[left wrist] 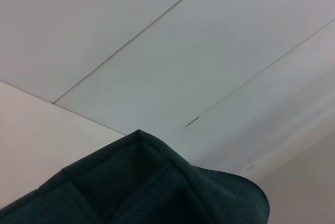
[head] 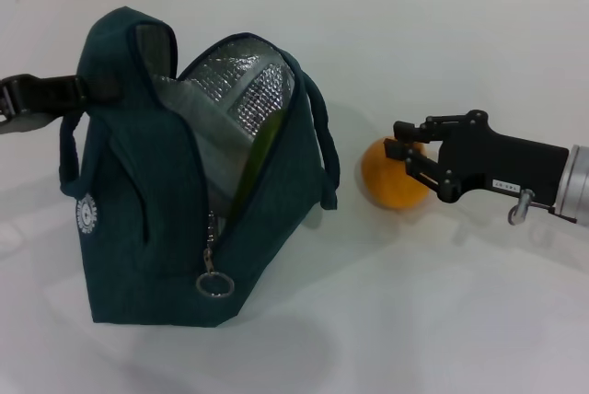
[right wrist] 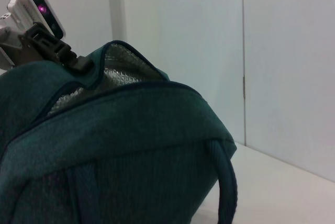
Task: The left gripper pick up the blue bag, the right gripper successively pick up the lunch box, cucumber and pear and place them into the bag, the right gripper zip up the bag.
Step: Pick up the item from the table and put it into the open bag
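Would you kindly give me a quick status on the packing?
Left end effector holding bag open. Right end effector around pear on table. Cucumber already inside. Path clear.

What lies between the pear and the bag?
Only bare white table, seen in the head view, separates the pear from the bag; the right gripper is at the pear.

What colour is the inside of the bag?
Shiny silver foil lining inside the dark teal blue bag; the head view shows it best.
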`<state>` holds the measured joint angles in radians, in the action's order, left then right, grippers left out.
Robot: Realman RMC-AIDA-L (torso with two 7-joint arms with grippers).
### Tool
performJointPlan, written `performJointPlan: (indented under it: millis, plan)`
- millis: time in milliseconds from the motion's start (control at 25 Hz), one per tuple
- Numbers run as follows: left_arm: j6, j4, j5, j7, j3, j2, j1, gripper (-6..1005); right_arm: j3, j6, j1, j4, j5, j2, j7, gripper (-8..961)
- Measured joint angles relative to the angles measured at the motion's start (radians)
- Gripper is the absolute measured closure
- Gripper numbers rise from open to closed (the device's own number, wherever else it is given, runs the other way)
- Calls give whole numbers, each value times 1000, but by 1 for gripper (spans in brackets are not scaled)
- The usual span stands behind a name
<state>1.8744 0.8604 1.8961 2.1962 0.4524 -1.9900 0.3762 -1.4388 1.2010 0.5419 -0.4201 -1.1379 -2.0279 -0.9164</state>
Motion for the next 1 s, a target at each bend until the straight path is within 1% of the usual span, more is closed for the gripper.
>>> performJointPlan:
  millis: [200, 440, 640, 800, 880, 1000]
  plan:
    - [0, 0, 0, -2, 1, -4, -4, 949, 0, -10, -4, -5, 8, 0, 6, 716]
    - [6, 0, -3, -10, 6, -9, -28, 949, 5, 5, -8, -10, 37, 1, 9, 886]
    - [22, 0, -4, -20, 6, -15, -45, 949, 9, 61, -41, -81, 62, 8, 3, 918]
    - [39, 0, -4, -29, 6, -19, -50, 949, 9, 123, -65, -173, 106, 8, 2, 912]
    - [40, 0, -4, -29, 7, -19, -51, 949, 9, 140, -59, -187, 123, 7, 1, 910]
    - [44, 0, -4, -35, 8, -20, -51, 949, 5, 167, -20, -199, 158, 5, 1, 906]
